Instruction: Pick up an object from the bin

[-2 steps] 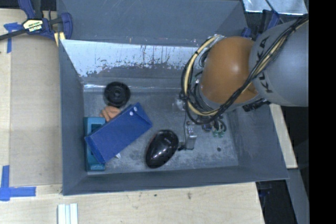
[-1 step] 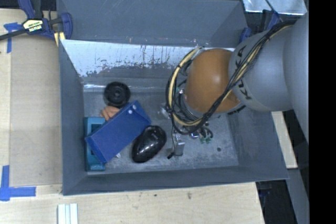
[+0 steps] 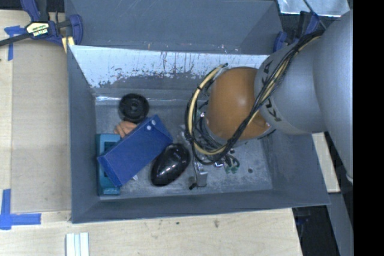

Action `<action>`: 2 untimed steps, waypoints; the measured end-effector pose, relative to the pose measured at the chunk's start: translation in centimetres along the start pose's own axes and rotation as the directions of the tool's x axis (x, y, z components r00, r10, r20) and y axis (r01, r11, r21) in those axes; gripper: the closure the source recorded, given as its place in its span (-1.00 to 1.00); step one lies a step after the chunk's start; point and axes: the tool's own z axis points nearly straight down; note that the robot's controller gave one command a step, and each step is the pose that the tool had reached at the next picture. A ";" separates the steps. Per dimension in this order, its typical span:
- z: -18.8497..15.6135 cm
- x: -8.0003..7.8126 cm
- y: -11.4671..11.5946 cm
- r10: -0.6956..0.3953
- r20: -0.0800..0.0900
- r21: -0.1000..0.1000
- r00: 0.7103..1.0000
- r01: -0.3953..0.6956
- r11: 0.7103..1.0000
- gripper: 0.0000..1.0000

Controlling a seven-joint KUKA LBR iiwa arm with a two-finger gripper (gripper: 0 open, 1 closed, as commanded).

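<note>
Nearest thing: a glossy black oval thing (image 3: pixel 170 165), shaped like a computer mouse, lies on the floor of the bin (image 3: pixel 180 27) near the front wall. We judge it the likeliest pick.
Gripper: the gripper (image 3: pixel 198 178) sits low, just beside the oval's right end, not over it.
Jaws: we cannot tell whether they are spread or pressed together, because cables and the orange cover (image 3: pixel 237 106) crowd that spot.
Neighbours: a flat blue box (image 3: pixel 133 150) lies tilted against the oval's left side, partly over a teal tray (image 3: pixel 107 172). A black round disc (image 3: pixel 133 106) and a peach-coloured bit (image 3: pixel 125 128) lie further back.
How we would do it: centre over the oval, straddle its narrow width and stay clear of the blue box's edge. We would close low on the flanks, since the rounded shell looks likely to slip.
</note>
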 end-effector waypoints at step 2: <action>-0.7 0.5 6.1 -0.236 0.000 -0.001 0.972 0.236 0.972 -1.00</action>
